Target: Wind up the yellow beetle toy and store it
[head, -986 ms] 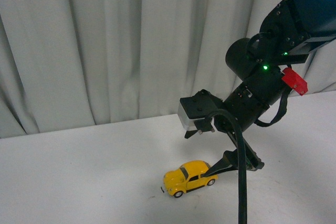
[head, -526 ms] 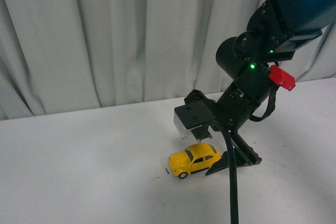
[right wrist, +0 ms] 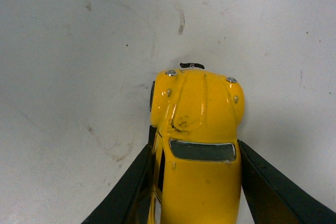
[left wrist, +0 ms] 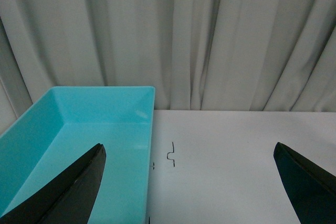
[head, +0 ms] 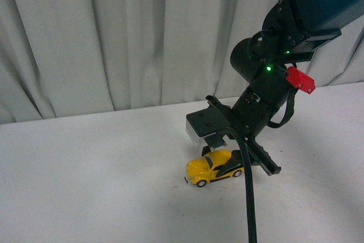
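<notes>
R jaws grip yellow beetle toy [head: 203, 168] on table [head: 85, 186]; L jaws wide apart.

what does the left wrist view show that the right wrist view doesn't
Left wrist only: a turquoise bin, the curtain, and the left hand, open and empty. Right wrist only: the yellow beetle toy, with the right hand closed against both its sides. Both: the white table.
</notes>
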Robot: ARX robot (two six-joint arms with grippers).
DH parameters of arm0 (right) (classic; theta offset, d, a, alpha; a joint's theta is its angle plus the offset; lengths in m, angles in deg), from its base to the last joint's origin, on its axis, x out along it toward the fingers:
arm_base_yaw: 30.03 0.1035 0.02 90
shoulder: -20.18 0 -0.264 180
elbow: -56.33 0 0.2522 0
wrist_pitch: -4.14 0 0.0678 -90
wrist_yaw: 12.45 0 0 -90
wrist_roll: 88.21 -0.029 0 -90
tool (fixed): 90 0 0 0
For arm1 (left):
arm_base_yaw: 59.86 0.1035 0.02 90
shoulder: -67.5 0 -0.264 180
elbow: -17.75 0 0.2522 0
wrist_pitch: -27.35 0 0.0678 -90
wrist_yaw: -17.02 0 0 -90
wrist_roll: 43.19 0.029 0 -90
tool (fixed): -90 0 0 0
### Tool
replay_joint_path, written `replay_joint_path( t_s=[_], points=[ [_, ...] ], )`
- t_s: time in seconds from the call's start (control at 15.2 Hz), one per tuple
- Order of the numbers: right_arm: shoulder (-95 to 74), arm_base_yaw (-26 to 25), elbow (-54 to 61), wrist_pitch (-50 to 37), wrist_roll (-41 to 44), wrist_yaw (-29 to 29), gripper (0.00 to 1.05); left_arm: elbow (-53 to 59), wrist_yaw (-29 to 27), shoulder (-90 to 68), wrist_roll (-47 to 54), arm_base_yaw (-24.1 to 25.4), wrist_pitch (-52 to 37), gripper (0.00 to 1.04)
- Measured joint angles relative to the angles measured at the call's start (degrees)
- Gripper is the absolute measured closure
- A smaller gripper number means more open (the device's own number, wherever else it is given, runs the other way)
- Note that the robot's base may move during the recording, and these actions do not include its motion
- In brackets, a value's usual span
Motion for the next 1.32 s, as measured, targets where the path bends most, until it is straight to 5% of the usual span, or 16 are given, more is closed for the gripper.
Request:
replay_joint_path(
  t_s=[0.2, 0.85, 1.32],
  points=[
    [0.0, -0.2, -0.1, 0.0, -2.2, -0.6, 0.67, 0.0, 0.0, 0.0, 0.0, 0.0, 0.0, 0.07],
    [0.5, -1.5, 2.6, -3.1, -7.6, -3.0, 0.68, 0.0, 0.0, 0.0, 0.0, 0.0, 0.0, 0.07],
    [1.1, -3.0, 4.0, -3.4, -4.1, -3.1, 0.69, 0.0, 0.0, 0.0, 0.0, 0.0, 0.0, 0.07]
  ],
)
